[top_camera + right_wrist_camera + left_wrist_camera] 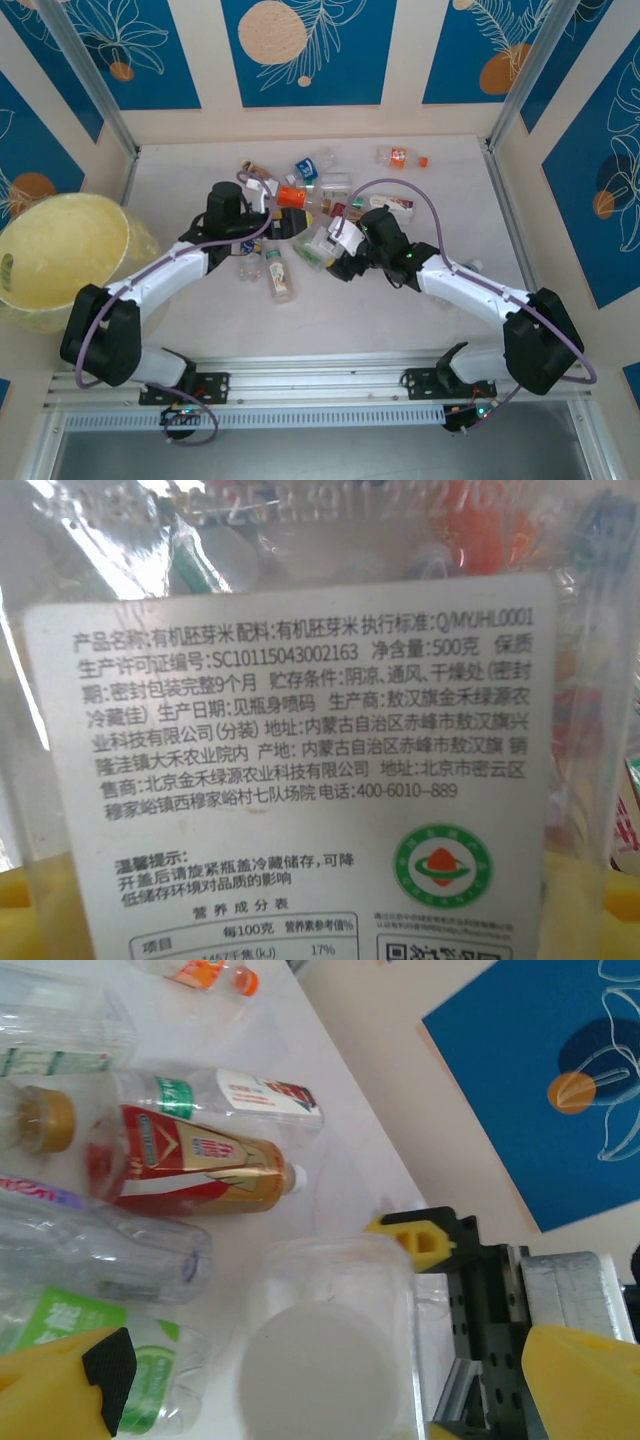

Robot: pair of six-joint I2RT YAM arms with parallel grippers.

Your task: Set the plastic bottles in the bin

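Several plastic bottles lie in a heap mid-table, among them an orange-labelled one (pixel 297 197), a red and gold one (pixel 190 1165) and a white-labelled one (pixel 235 1095). A small orange bottle (pixel 399 157) lies apart at the back. The pale yellow bin (pixel 60 250) stands at the far left. My right gripper (pixel 332 245) is shut on a clear square bottle (pixel 316 246) with a white cap (pixel 320 1380). Its printed label (pixel 290 710) presses close to the right wrist camera. My left gripper (pixel 280 222) is open, its yellow fingers (pixel 60 1380) spread wide on either side of that bottle's cap.
Two more bottles (pixel 277 272) lie just in front of the left gripper. The two grippers sit close together over the heap. Metal frame posts (pixel 505 215) and walls edge the table. Free room lies toward the near edge and right side.
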